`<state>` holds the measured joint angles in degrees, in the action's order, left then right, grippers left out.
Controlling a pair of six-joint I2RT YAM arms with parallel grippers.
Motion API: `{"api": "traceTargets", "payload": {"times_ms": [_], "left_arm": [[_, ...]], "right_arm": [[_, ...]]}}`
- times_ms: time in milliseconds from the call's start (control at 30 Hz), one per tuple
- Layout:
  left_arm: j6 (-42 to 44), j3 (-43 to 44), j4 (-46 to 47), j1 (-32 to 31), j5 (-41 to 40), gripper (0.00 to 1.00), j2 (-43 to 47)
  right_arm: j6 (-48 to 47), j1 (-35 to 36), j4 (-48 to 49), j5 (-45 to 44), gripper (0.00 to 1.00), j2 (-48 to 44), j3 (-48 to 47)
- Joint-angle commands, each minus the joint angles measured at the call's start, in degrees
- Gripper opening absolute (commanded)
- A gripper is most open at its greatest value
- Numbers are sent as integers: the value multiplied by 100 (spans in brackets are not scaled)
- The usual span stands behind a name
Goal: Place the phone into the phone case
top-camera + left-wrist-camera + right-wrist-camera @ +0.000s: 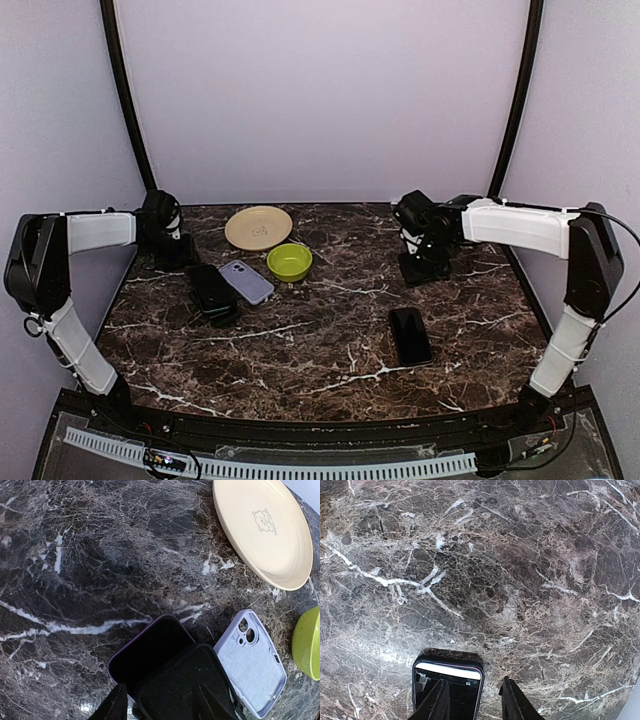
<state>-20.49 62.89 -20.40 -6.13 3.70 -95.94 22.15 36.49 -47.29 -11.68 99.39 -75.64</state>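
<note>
A black phone (pixel 410 336) lies flat on the marble at centre right; in the right wrist view its glossy screen (pixel 447 687) shows low down, partly behind one finger. My right gripper (pixel 425 262) (pixel 475 706) hovers open behind it, holding nothing. The lavender phone case (pixel 246 281) (pixel 252 662) lies at centre left with its camera cutout showing. Beside it, a matte black slab (pixel 192 685) overlaps a dark purple-rimmed phone (pixel 150 647). My left gripper (pixel 168 243) (pixel 162 709) is raised at the back left, open and holding nothing.
A cream plate (pixel 258 227) (pixel 262 530) sits at the back, with a green bowl (pixel 289 261) (pixel 307 642) just right of the case. The dark stack (pixel 212 292) lies left of the case. The marble table's edge (pixel 300 415) runs along the front.
</note>
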Motion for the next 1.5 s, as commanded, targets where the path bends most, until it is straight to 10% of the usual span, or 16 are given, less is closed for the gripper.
{"api": "traceTargets", "payload": {"times_ms": [0, 333, 500, 867, 967, 1133, 1267, 1467], "left_arm": [[109, 32, -135, -16, 5, 41, -79], [154, 98, -386, -19, 19, 30, -445], [32, -36, -276, -12, 21, 0, -102], [-33, -503, 147, -966, -1125, 0, 1999], [-373, -718, 743, -1721, -1643, 0, 2712], [-172, -917, 1884, -3392, -3176, 0, 3537], [306, -959, 2749, -4241, -4061, 0, 3591], [379, -916, 3122, -4572, -4083, 0, 3400]], "right_arm": [[-31, 69, -29, -133, 38, 40, 0], [-112, 69, -144, -202, 38, 13, -77], [-94, 79, -148, -168, 38, -72, -57], [-267, 289, -49, -400, 38, -538, -266], [-746, 889, 993, 129, 46, -1026, -211], [-466, 1685, 4674, 2944, 97, -1596, 510], [294, 1846, 7064, 3411, 98, -1424, 918], [60, 2292, 7214, 2967, 95, -989, 611]]}}
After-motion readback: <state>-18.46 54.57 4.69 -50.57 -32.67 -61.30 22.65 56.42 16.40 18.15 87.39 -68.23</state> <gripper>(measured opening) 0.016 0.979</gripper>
